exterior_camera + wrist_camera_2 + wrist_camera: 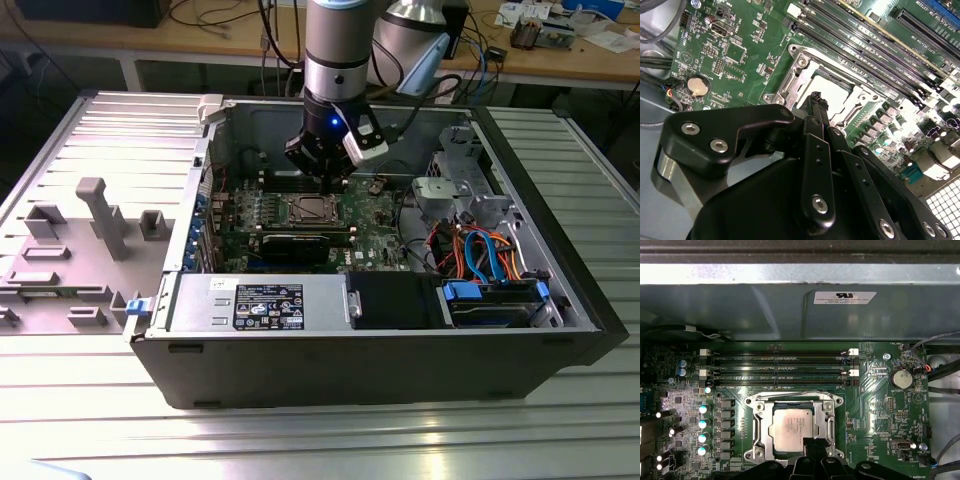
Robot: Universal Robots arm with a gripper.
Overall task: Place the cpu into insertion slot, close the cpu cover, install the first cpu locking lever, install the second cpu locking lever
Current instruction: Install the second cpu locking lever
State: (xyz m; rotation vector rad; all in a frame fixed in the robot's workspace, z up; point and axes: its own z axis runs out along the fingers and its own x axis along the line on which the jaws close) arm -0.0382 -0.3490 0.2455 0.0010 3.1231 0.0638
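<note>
Inside the open computer case (pixel 400 350) lying on the ribbed metal table (pixel 300 440), the tool (pixel 322 172) hangs just above the green motherboard (pixel 375 215), right over the insertion slot (pixel 311 209). So the cpu (pixel 791 427) is already sitting in the insertion slot, silver top facing up, and the cpu cover (pixel 759 427) looks closed down around it, its square window framing the chip. You can see the same in the second wrist view, where the cpu cover (pixel 795 82) lies flat and the cpu (pixel 832 95) shows through the window.

The tool's black fingers (pixel 816 107) are pressed together with no gap I can make out, and nothing is held between them. Their tips hover over the near edge of the insertion slot, close to the cover frame, though I can't tell if they're actually touching it.

Beyond the insertion slot run the long memory slots (pixel 777 367), next to the case wall. A coin battery (pixel 901 379) sits off to one side of the slot on the same board. Can't really make out the locking levers well enough to say where they stand.
</note>
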